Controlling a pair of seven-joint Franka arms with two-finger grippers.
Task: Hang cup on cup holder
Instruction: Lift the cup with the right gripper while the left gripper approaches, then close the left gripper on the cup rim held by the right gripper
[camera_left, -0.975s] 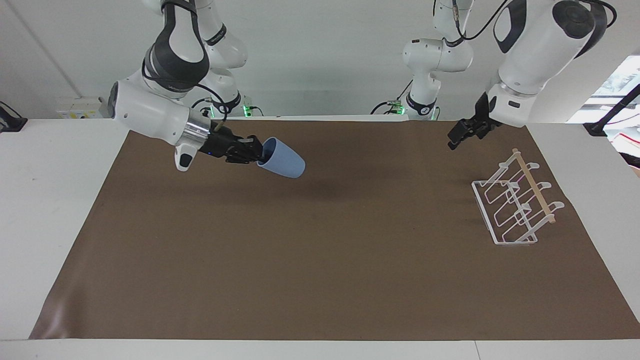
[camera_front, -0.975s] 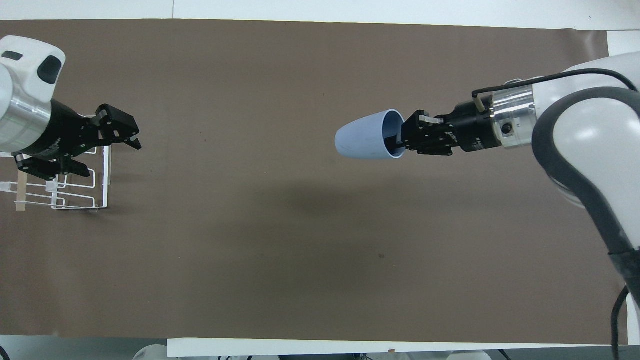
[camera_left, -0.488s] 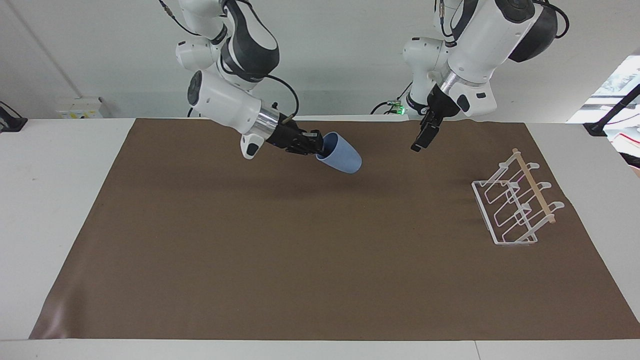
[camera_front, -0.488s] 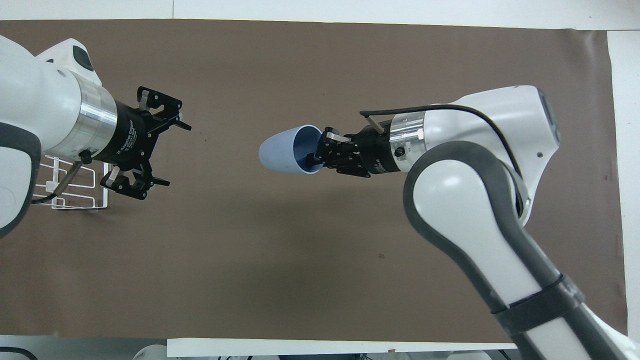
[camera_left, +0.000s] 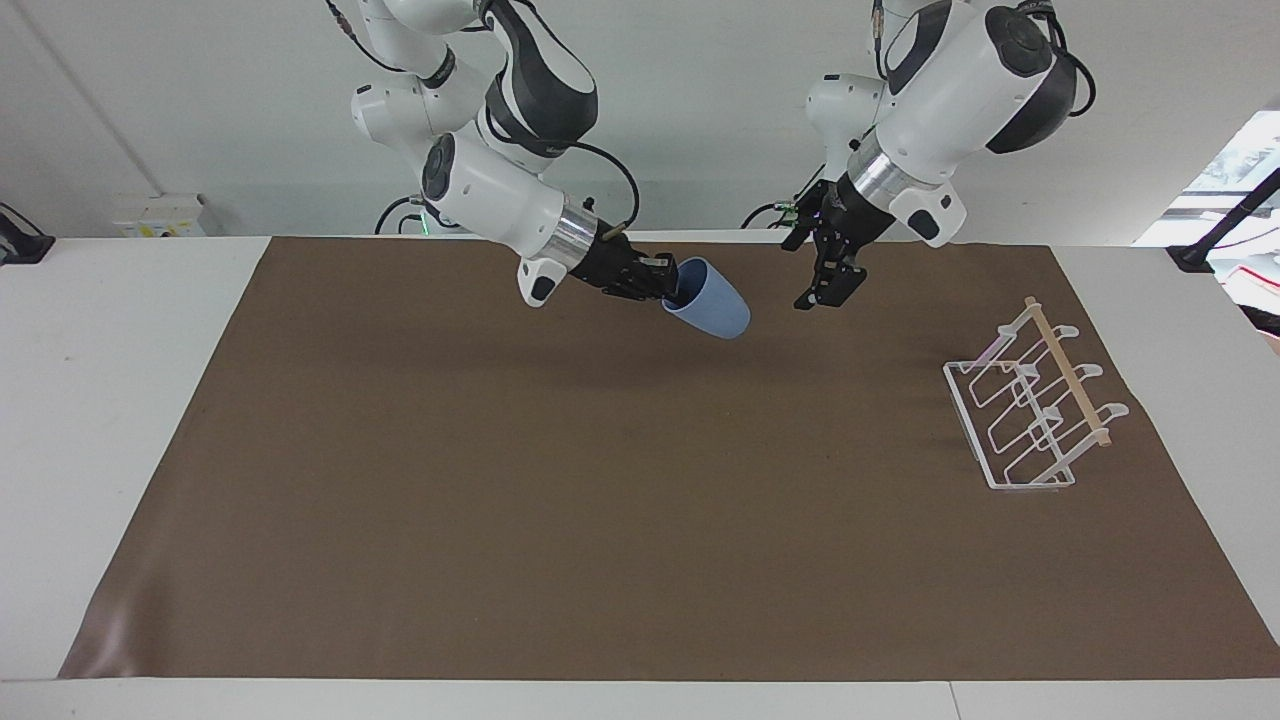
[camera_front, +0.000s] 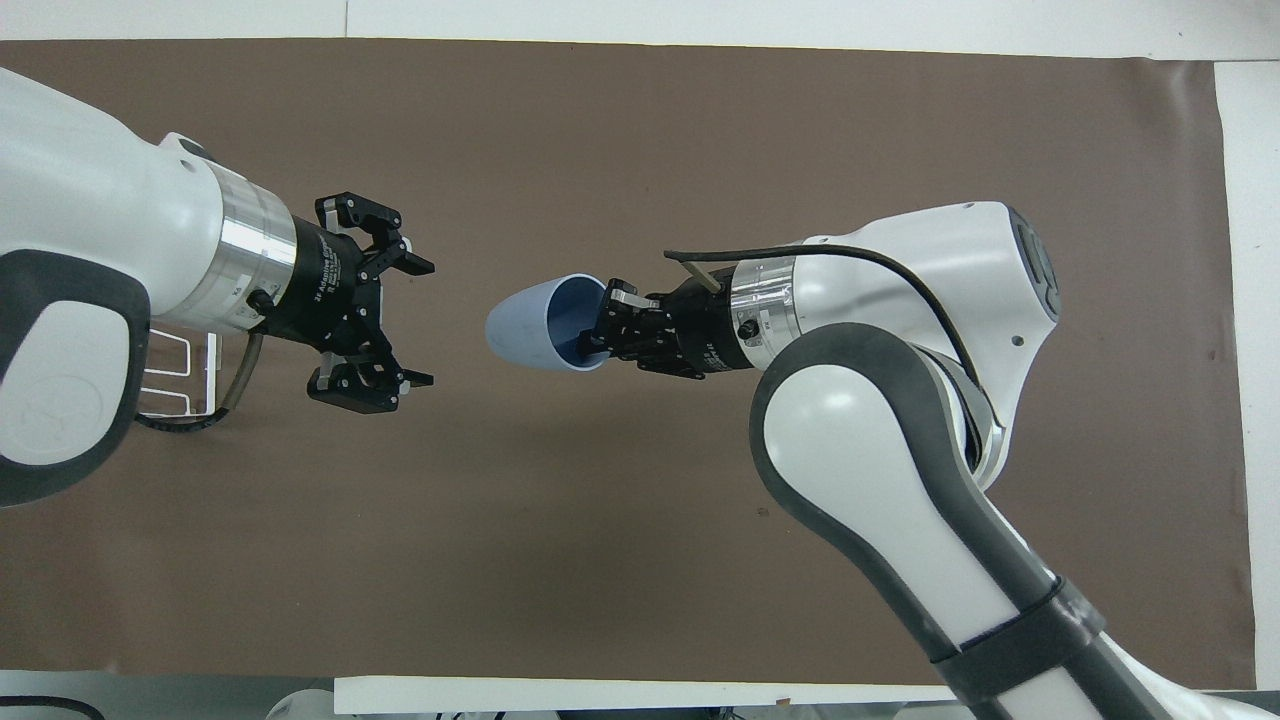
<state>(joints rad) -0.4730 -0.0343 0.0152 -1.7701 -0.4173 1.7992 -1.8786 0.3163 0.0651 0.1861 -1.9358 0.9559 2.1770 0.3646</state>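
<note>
**a:** so where's the cup (camera_left: 712, 308) at right now?

**b:** up in the air, over the brown mat (camera_left: 620, 500) on the bench (camera_left: 90, 400), above the middle of the mat front to back and about midway along it. the right tool (camera_left: 672, 288) has it, clamped on the rim with one finger inside the mouth and one outside.

**a:** which way is it pointing?

**b:** lying nearly sideways. long axis runs roughly along the bench, closed base aimed toward the cup holder (camera_left: 1030, 405) and tipped down a bit, open mouth facing back at the right wrist. in the overhead view you can see right into the cup (camera_front: 540, 323) past the right tool (camera_front: 603, 330).

**a:** and the other arm?

**b:** left tool (camera_left: 822, 285) hangs in the air between the cup and the cup holder, spread wide with nothing in it. overhead view shows the left tool (camera_front: 405, 322) facing the cup's base with a clear gap, not touching.

**a:** the holder itself?

**b:** sitting on the mat at the left arm's end of the bench, well apart from the cup, wooden rod along its top. from overhead the cup holder (camera_front: 185, 375) is mostly hidden under the left arm.
</note>
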